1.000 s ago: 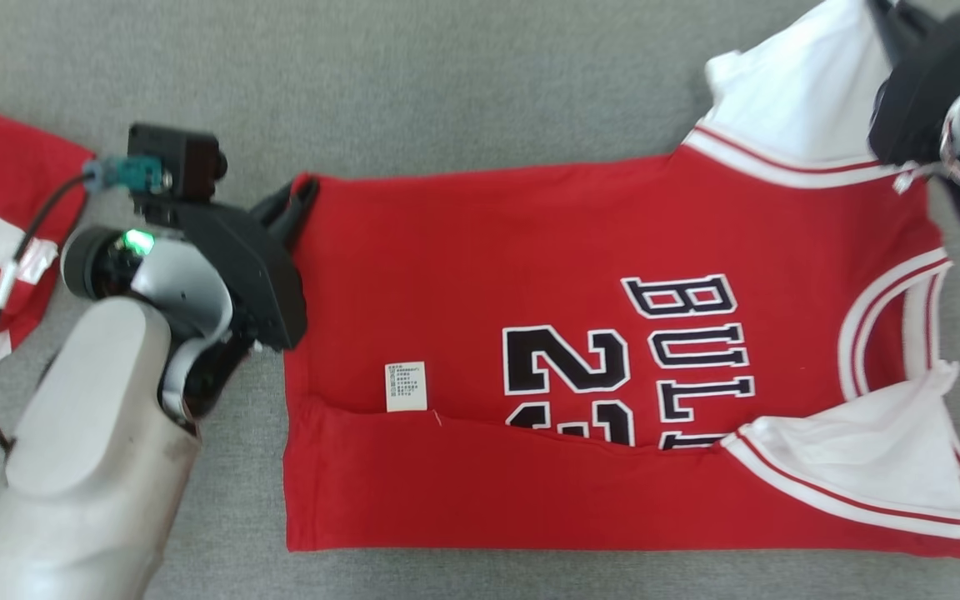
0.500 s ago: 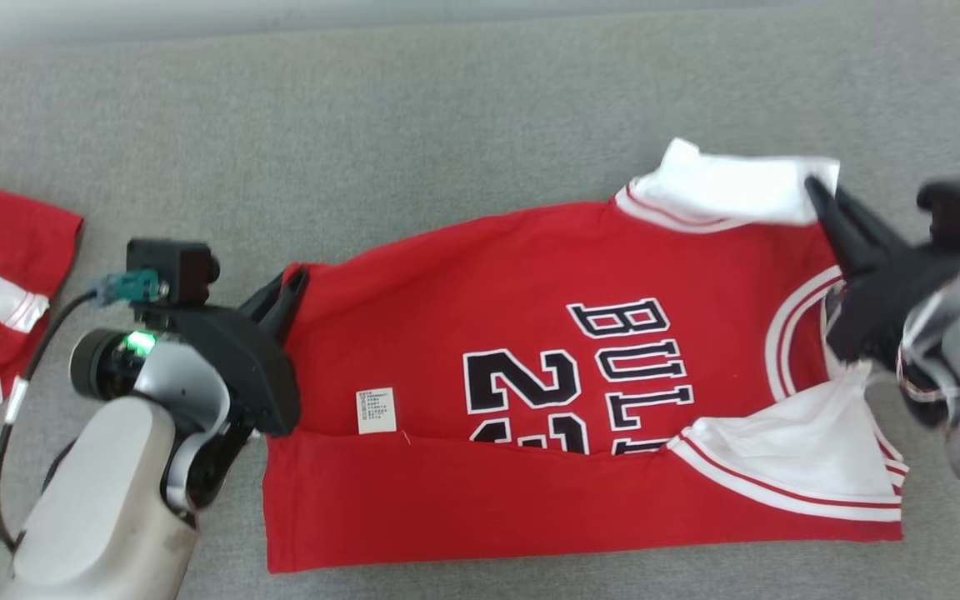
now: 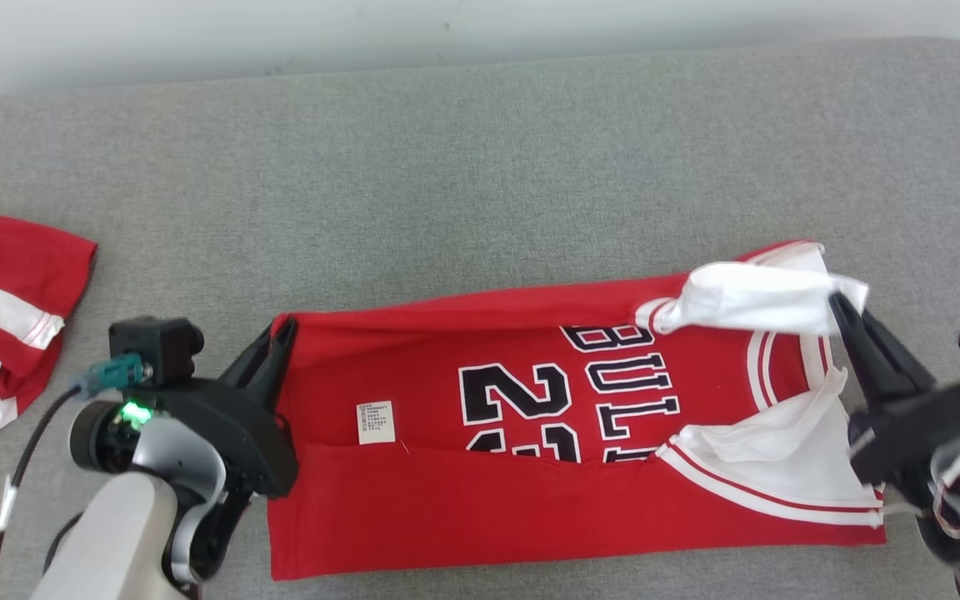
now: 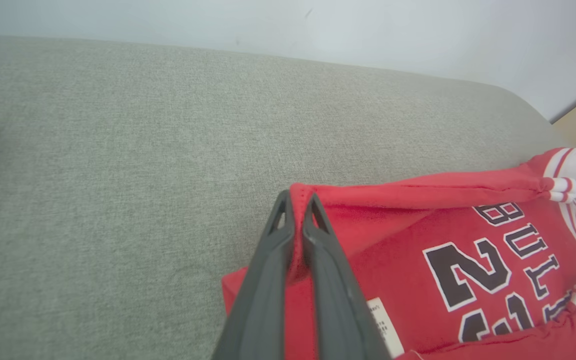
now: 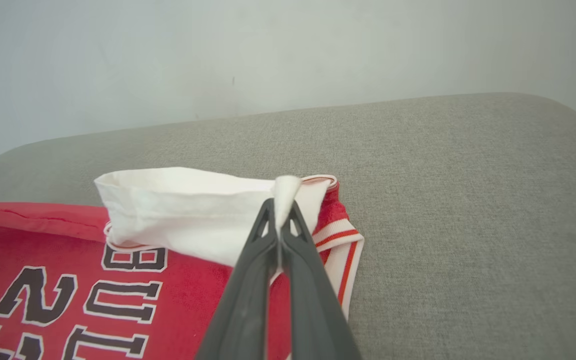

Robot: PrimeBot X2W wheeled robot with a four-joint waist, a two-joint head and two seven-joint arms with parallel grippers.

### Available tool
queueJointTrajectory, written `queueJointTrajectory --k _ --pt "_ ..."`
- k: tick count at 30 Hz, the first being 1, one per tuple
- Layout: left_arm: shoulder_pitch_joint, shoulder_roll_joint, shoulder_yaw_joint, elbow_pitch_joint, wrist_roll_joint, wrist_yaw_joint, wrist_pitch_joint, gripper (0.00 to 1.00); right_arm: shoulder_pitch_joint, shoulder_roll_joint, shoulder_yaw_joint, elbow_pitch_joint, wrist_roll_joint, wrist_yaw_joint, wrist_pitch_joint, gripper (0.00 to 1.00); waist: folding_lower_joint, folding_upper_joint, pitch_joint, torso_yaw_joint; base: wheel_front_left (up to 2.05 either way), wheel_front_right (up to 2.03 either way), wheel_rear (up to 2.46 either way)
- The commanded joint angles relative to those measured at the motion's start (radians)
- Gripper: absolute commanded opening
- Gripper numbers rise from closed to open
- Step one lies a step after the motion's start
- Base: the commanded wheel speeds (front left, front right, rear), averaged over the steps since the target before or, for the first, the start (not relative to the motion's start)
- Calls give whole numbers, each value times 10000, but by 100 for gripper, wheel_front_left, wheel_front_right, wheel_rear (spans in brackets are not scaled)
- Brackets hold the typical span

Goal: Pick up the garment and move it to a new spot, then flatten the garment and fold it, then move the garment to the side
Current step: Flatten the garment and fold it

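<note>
Grip on jersey [image 3: 530, 500] at both far corners

The red jersey lies stretched lengthwise across the grey cushioned surface [image 3: 480, 167]. Its hem end points to the robot's left and its shoulder end to the right, with the black number and "BULLS" lettering facing up. The near long edge is folded up over the lower part of the number, and a small white care label [image 3: 375, 422] sits just above that fold.

The left gripper [image 3: 278, 329] is closed on the far hem corner. In the left wrist view, red cloth is bunched between its two dark fingers [image 4: 265, 280].

The right gripper [image 3: 840, 302] is clamped on the white cloth at the far shoulder. In the right wrist view, a tuft of white fabric pokes out between the fingertips. The white panel [image 3: 747, 296] hangs from that grip and drapes back over the top of the lettering.

The far long edge runs between the two grips as a rolled ridge. A second white panel [image 3: 788, 458] lies flat at the near shoulder, edged in red and white stripes.

Another red-and-white garment [image 3: 5, 308] lies crumpled at the left edge of the head view, well apart from the jersey. A pale wall [image 5: 268, 50] rises behind the surface.
</note>
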Motion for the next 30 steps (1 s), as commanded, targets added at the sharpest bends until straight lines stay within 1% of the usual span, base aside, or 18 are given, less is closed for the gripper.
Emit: queueJointTrajectory --k 1,7,8,9,12,13,14,15,16,17,22,25,30 --pt "269 -10 54 -113 -11 42 -203 0 576 -40 -323 -292 -39 -28 -58 0 1 1 -69 46 0 0 0" --pt "923 34 -14 -425 135 165 -634 0 2380 188 -1822 -1249 -287 -28 22 0 1 1 -199 102 0 0 0" --pt "923 34 -14 -425 135 165 -634 0 2380 188 -1822 -1249 -287 -28 22 0 1 1 -199 102 0 0 0" --pt "1163 33 -12 -532 109 197 -789 0 2889 363 -2272 -1540 -429 -28 183 0 1 1 -242 85 0 0 0" --pt "1534 22 -12 -697 103 202 -1053 0 3504 701 -2813 -1970 -684 -28 571 0 1 1 -304 74 0 0 0" --pt "1534 22 -12 -697 103 202 -1053 0 3504 701 -2813 -1970 -684 -28 571 0 1 1 -304 74 0 0 0" --pt "1647 5 -34 -749 111 191 -1134 19 3673 810 -2989 -2082 -771 -28 673 21 1 1 -319 80 0 0 0" --pt "1745 -42 -18 -834 108 203 -1287 67 3842 918 -3144 -2196 -879 -28 775 93 1 1 -339 93 0 0 0" --pt "1855 -85 -7 -904 97 245 -1412 95 3988 1029 -3309 -2310 -993 -28 871 100 1 1 -359 111 0 0 0" --pt "1958 -109 -1 -957 99 271 -1528 100 4104 1137 -3484 -2429 -1097 -29 950 100 1 1 -381 136 0 0 0" --pt "2290 -249 251 -1143 29 368 -2340 100 4472 1569 -4237 -3052 -1447 -29 1287 100 1 1 -472 235 0 0 0" --pt "2397 -295 455 -1133 75 443 -2964 100 4501 1630 -4600 -3241 -1679 -29 1564 100 1 1 -498 269 0 0 0" --pt "2543 -487 929 -999 381 677 -3842 100 4098 1762 -4955 -2954 -2170 -29 2202 100 1 1 -495 300 0 0 0"
